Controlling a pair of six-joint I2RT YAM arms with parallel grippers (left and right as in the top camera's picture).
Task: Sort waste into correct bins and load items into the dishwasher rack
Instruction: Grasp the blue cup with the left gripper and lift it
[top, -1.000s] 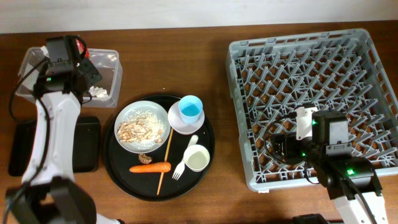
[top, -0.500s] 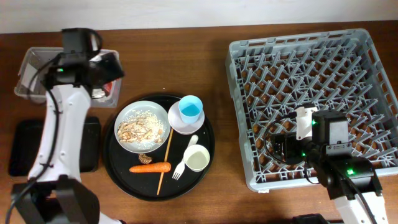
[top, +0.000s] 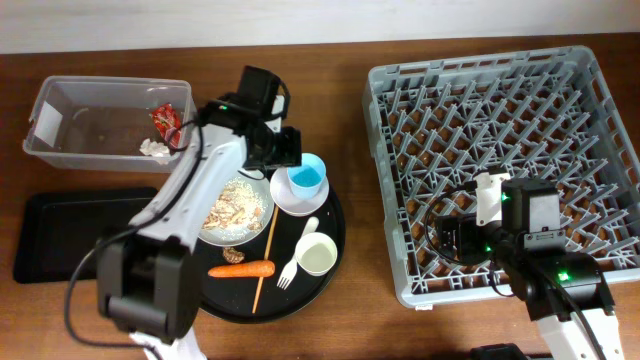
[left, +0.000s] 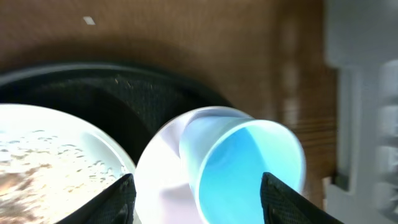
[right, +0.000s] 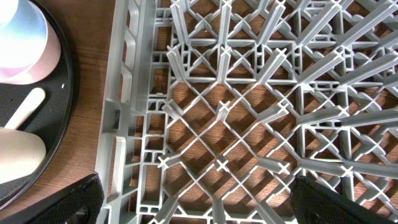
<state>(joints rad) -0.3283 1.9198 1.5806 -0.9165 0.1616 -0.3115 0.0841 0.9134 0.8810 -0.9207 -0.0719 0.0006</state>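
Observation:
The light blue cup (top: 306, 177) (left: 249, 165) stands on a white plate (top: 285, 199) on the round black tray (top: 335, 215). My left gripper (top: 289, 157) (left: 200, 202) hangs just above it, open, its fingers on either side of the cup's left wall. Beside the plate is a white bowl (top: 258, 196) with rice and meat bits (top: 232, 210). A carrot (top: 242, 269), brown scrap (top: 233, 256), wooden stick (top: 267, 255), white fork (top: 296, 263) and small white cup (top: 317, 254) lie on the tray. My right gripper (top: 452, 241) (right: 205, 205) is open and empty over the dishwasher rack (top: 480, 60) (right: 124, 93).
The clear tub (top: 60, 145) at the back left holds a red wrapper (top: 163, 118) and a white tissue wad (top: 153, 147). A flat black tray (top: 60, 240) lies in front of it. My left arm (top: 190, 190) crosses part of the round tray.
My left gripper swung right from above the clear tub to the blue cup and opened. The red wrapper it carried now lies in the tub. The right arm has not moved.

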